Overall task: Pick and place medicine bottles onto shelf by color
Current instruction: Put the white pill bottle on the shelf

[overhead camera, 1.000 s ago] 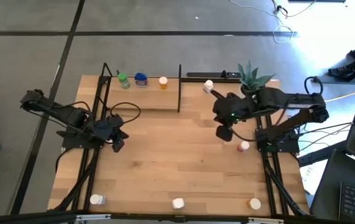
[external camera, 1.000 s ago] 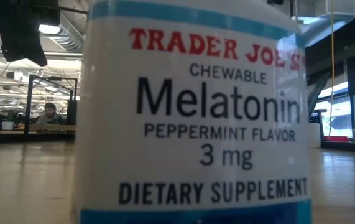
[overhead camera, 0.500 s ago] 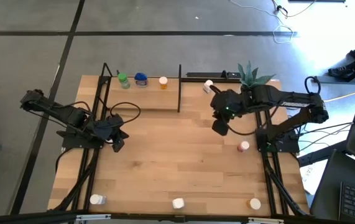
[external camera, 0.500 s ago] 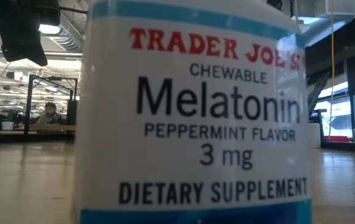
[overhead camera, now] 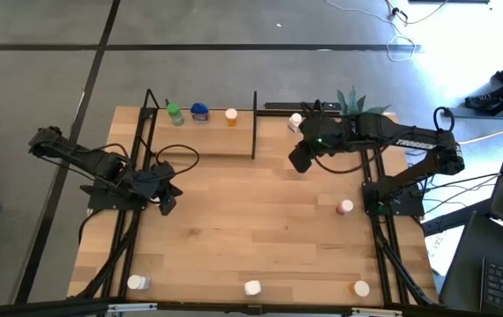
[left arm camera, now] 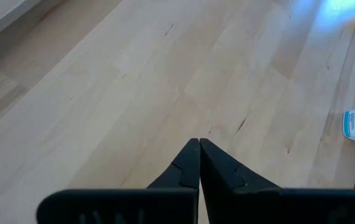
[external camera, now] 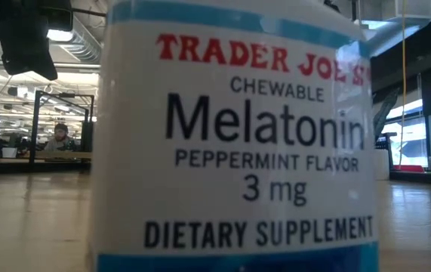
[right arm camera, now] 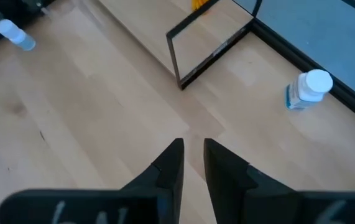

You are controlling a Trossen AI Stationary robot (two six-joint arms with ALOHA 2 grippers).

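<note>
The right tool (overhead camera: pixel 299 158), fingers slightly apart and empty, hangs upper right near a white bottle (overhead camera: pixel 295 121). The left tool (overhead camera: pixel 166 204), fingers together, rests at left over the worktop (overhead camera: pixel 251 238).

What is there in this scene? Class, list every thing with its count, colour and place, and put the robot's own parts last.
Shelf: one, light wood with black posts, far left part of the table.
Bottles on the shelf: three, green, blue, white-capped orange, in a row along its far edge.
Bottles on the table: white-capped far, by the plant; white-capped pink right; white-capped, white-capped, white-capped orange along the near edge.
Plant: one, green, far right.
Left gripper: shut, empty, left side.
Right gripper: slightly open, empty, near the white-capped bottle.
</note>
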